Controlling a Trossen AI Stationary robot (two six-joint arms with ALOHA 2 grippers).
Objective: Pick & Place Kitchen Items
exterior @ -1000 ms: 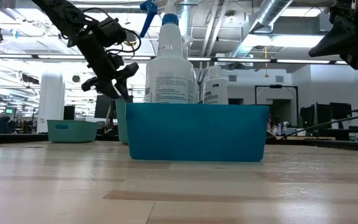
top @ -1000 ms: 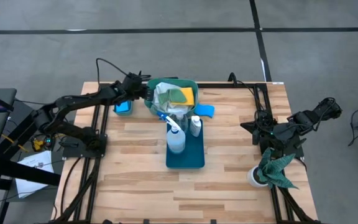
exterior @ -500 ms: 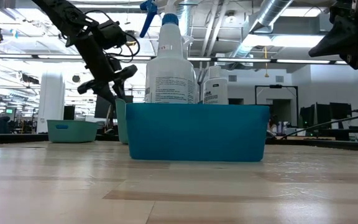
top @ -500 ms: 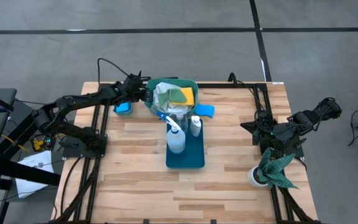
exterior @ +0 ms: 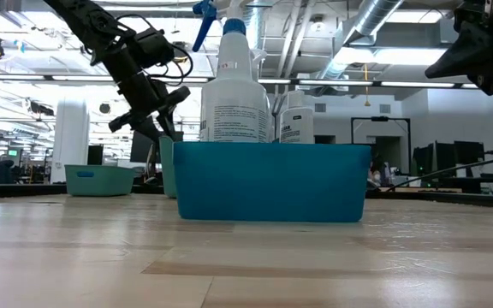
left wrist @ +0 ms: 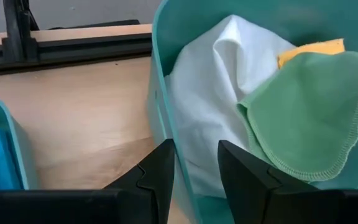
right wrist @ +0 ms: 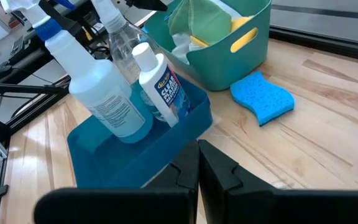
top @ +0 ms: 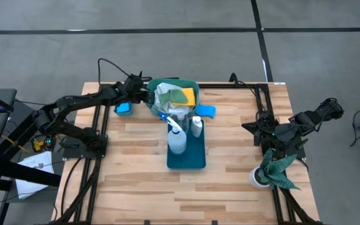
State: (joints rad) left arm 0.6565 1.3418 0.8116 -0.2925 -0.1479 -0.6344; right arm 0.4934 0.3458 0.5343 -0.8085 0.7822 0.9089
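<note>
A teal bin [top: 174, 95] at the table's far middle holds a white cloth [left wrist: 210, 93], a light-green cloth [left wrist: 303, 112] and a yellow cloth [left wrist: 309, 48]. My left gripper [left wrist: 196, 155] is open at the bin's left rim [top: 149, 95], one finger outside the wall and one inside by the white cloth. A blue sponge [top: 206, 111] lies on the table right of the bin. The spray bottle [top: 176, 139] and a small bottle [top: 196, 126] stand in a blue tray [top: 189, 156]. My right gripper [right wrist: 198, 155] waits shut at the right edge. My left gripper stands astride the teal bin's left wall [left wrist: 166, 118], slanting down from the table's left side. One finger is outside the wall and the other inside, next to the white cloth. Whether either finger touches the wall or the cloth, I cannot tell.
A small teal bin [top: 124, 107] with a blue sponge in it sits left of the big bin, close under my left arm. A dark green plant stands in a white pot at the near right. Bare wood lies near the front edge.
My left gripper has rolled a little about its own axis while staying at the bin's left rim. The bin and the cloths have kept their places.
</note>
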